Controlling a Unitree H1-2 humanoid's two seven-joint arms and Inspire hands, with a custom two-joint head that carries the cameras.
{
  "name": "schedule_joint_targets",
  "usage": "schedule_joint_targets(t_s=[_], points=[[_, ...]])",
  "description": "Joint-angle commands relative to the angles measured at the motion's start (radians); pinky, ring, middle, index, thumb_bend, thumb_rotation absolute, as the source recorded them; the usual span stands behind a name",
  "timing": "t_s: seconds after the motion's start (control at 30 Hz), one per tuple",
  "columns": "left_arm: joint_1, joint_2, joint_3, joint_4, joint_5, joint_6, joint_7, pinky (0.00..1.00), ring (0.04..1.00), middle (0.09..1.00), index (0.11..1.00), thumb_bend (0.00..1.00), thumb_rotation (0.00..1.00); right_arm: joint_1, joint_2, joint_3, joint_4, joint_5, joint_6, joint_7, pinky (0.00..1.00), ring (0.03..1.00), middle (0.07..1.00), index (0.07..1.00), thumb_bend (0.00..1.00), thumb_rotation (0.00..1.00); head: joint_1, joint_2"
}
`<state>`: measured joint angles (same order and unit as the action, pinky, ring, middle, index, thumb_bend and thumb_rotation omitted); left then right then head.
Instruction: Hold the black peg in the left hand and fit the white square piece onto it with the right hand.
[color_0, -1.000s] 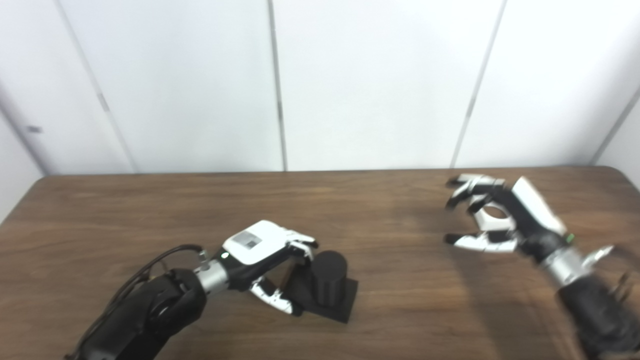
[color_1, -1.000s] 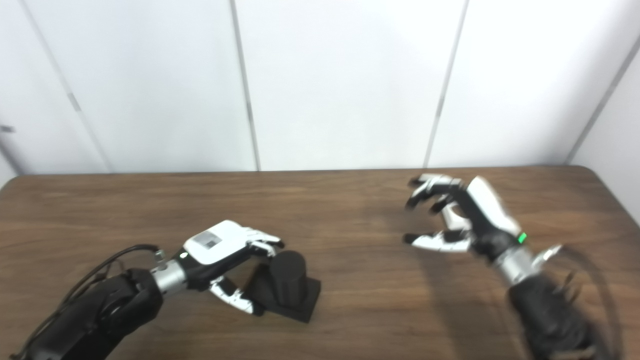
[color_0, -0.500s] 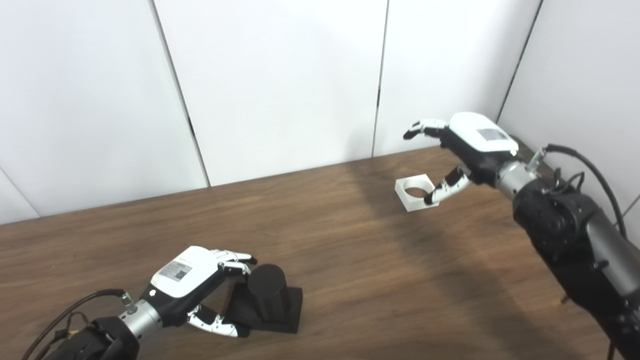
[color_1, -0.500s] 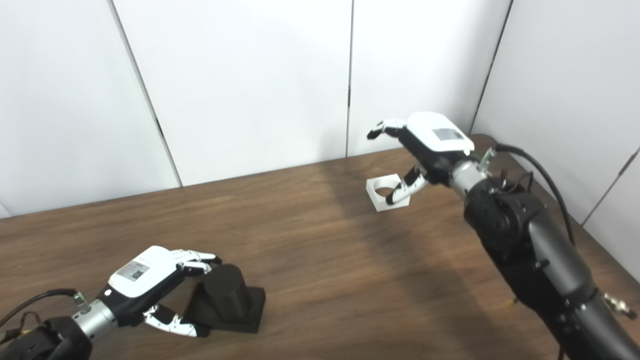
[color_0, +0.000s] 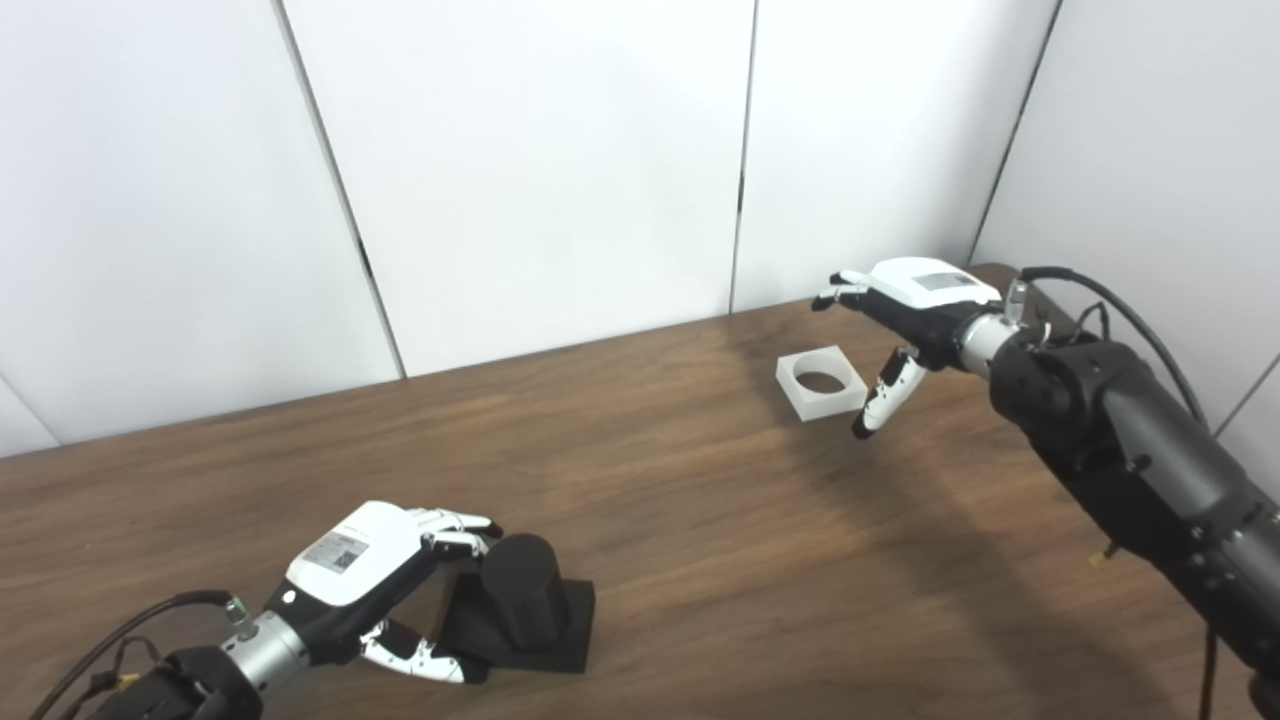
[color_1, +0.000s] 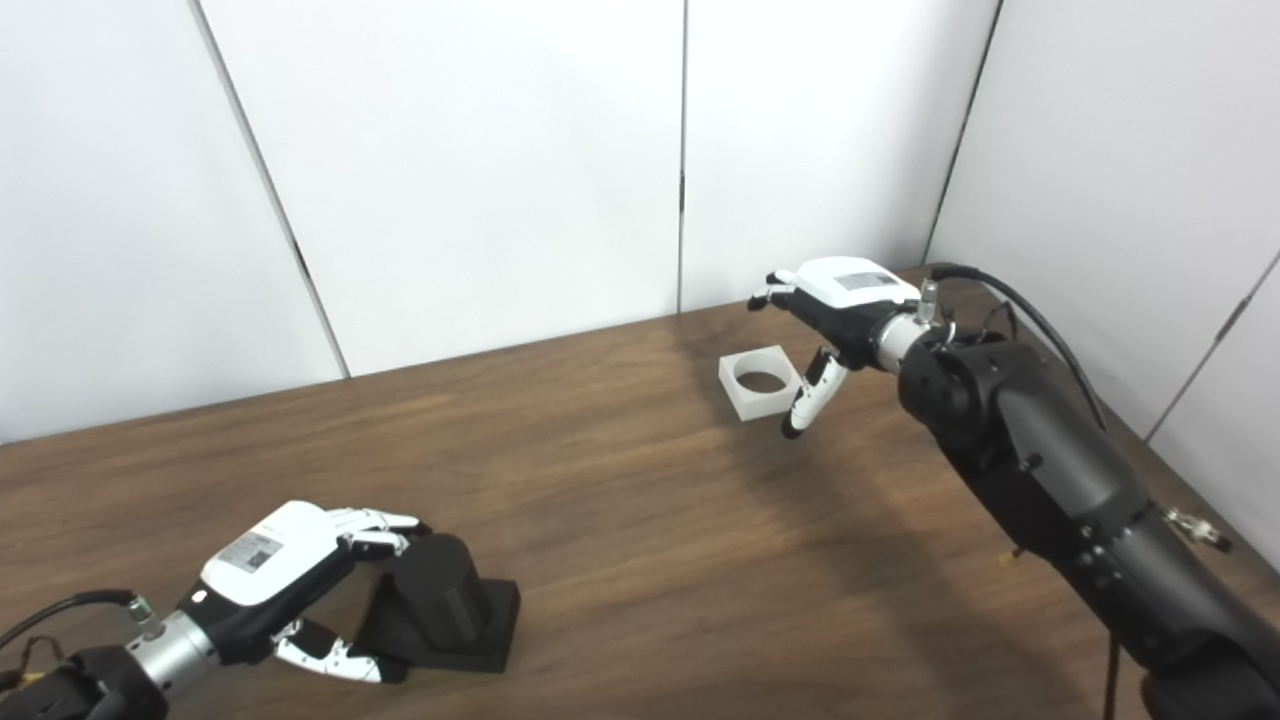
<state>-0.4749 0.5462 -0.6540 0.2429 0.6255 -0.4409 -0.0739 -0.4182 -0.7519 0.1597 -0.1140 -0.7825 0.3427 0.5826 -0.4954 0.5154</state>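
Note:
The black peg, a short cylinder on a square black base, stands on the wooden table at the near left. My left hand is cupped against its left side, fingertips touching the cylinder's top and thumb lying along the base's front edge, not closed round it. The white square piece, with a round hole, lies flat near the table's far right. My right hand hovers open just right of the piece, fingers spread over its far corner and thumb hanging down past its near right corner.
White wall panels close off the table's far edge, and another wall runs along the right side. My right forearm with its cable stretches over the table's right part. Bare wood lies between peg and piece.
The camera swung, shifting the whole picture. My right hand has dropped lower beside the white piece, its thumb now pointing down past the corner. The left hand stays at the peg.

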Motion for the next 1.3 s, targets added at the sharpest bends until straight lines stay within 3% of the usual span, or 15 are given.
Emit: schedule_joint_targets(t_s=[0.0,0.17,0.4,0.7,0.97,1.27], points=[[0.029,0.039,-0.064,0.051,0.045,-0.029,-0.031,0.76,0.814,0.837,0.491,0.52,0.06,-0.067,-0.031,0.005,0.017,-0.035,-0.021,-0.023,0.83,0.96,0.974,0.881,0.97,0.23,-0.001,-0.002],[0.016,0.043,-0.104,0.082,0.033,-0.029,0.009,0.77,0.816,0.84,0.491,0.52,0.06,-0.105,-0.004,0.04,0.1,-0.058,-0.005,-0.028,0.81,0.952,0.975,0.886,0.97,0.23,0.009,-0.01],[0.011,0.046,-0.12,0.087,0.034,-0.029,0.013,0.78,0.832,0.854,0.492,0.52,0.06,-0.134,0.046,0.068,0.196,-0.071,0.003,-0.069,0.8,0.941,0.961,0.883,0.93,0.17,0.013,-0.01],[0.025,0.042,-0.091,0.052,0.052,-0.028,-0.026,0.79,0.83,0.849,0.492,0.52,0.06,-0.14,0.097,0.077,0.285,-0.056,-0.012,-0.144,0.75,0.928,0.944,0.865,0.89,0.13,0.031,0.002],[0.034,0.047,-0.088,0.035,0.065,-0.028,0.003,0.76,0.809,0.839,0.491,0.52,0.06,-0.15,0.113,0.087,0.337,-0.038,-0.019,-0.164,0.75,0.916,0.935,0.856,0.86,0.1,0.033,0.006],[0.043,0.052,-0.079,0.028,0.036,-0.029,-0.018,0.77,0.825,0.846,0.491,0.52,0.06,-0.165,0.125,0.091,0.387,-0.004,0.005,-0.17,0.76,0.893,0.924,0.855,0.8,0.09,0.036,0.015]])
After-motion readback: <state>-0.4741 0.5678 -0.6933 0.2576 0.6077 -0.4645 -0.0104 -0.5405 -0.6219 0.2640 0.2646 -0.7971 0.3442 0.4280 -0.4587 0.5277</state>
